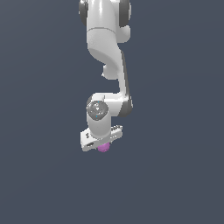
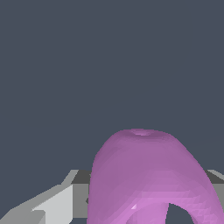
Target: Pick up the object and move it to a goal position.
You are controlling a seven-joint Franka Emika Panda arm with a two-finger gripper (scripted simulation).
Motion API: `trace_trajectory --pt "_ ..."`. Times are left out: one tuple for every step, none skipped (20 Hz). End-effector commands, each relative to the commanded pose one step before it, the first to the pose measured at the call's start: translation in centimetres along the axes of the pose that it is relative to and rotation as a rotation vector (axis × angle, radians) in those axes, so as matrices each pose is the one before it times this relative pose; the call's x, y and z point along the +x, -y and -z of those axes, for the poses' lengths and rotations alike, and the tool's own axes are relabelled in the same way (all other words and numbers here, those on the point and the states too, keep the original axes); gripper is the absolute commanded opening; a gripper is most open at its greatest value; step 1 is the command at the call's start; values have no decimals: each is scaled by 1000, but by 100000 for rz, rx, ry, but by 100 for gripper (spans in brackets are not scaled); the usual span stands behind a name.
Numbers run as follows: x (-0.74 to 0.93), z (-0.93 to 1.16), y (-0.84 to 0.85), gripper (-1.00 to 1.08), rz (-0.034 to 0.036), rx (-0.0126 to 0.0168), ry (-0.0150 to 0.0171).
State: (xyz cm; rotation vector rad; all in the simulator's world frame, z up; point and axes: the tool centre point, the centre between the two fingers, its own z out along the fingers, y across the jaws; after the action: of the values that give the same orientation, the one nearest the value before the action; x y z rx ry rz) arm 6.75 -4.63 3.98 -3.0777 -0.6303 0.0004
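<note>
The object (image 1: 103, 148) is a small pinkish-purple lump that peeks out from under the white gripper (image 1: 102, 143) in the exterior view. In the wrist view the object (image 2: 144, 175) fills the space between the two grey fingers (image 2: 57, 201), with its rounded end pointing away from the camera. The gripper (image 2: 148, 197) is shut on it. The white arm (image 1: 107, 52) reaches down from the top of the exterior view. Most of the object is hidden under the hand there.
A plain dark grey-blue floor (image 1: 175, 166) surrounds the arm on all sides. No other objects, edges or markers show in either view.
</note>
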Motion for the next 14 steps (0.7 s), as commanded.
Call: trace_trajectory --pt "14 2 -2 -100 9 -10 -20" --pt "0 0 0 -100 0 0 0" --pt "0 0 0 -100 0 0 0" --pt "0 0 0 -100 0 0 0" --pt "0 0 0 -100 0 0 0" --pt "-4 1 3 -100 0 0 0" --pt "-4 6 19 -100 0 0 0" --pt "-13 18 58 -100 0 0 0" --pt "-21 30 96 -100 0 0 0" --pt "-29 42 135 -100 0 0 0" --pt "-38 54 175 -100 0 0 0" --pt "-47 67 216 -100 0 0 0" --pt "-56 80 257 -100 0 0 0" --pt "-65 93 300 -100 0 0 0"
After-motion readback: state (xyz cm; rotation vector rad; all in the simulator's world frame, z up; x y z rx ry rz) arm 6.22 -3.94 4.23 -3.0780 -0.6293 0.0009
